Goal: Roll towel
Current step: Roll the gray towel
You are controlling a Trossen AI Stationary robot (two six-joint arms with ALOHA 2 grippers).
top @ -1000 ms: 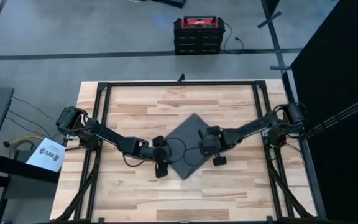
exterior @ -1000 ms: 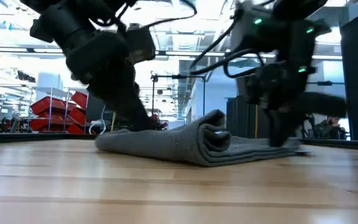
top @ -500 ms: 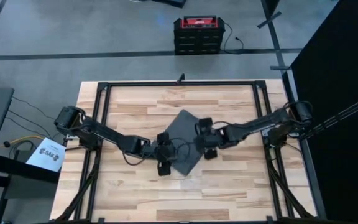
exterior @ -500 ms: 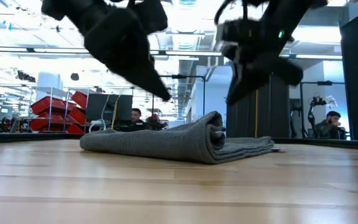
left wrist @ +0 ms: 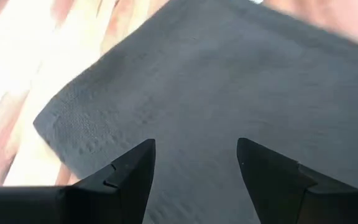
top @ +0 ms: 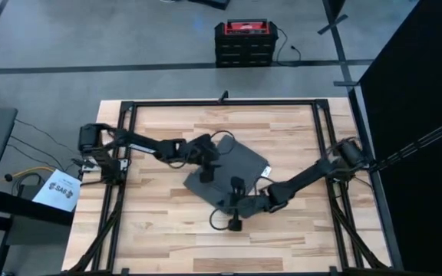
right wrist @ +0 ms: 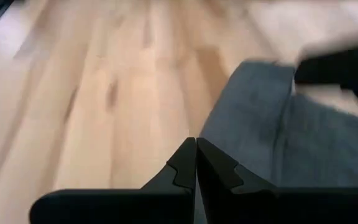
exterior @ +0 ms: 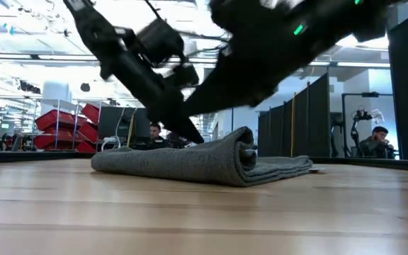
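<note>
High view: the towel [top: 229, 172] lies mid-table, partly rolled. Left gripper [top: 208, 161] hovers over the towel's far-left part, fingers [left wrist: 129, 171] spread apart. Right gripper [top: 235, 205] sits at the towel's near corner, fingers pressed together.

L arm reaches in from the table's L edge, bent at the elbow, wrist angled toward the middle; left gripper [top: 208, 159] sits mid-table, far half, jaws apart w/ a clear gap. R arm stretches long & low from the R edge diagonally toward the near-centre; right gripper [top: 233, 204] is there, jaws pressed together, tips meeting.
</note>
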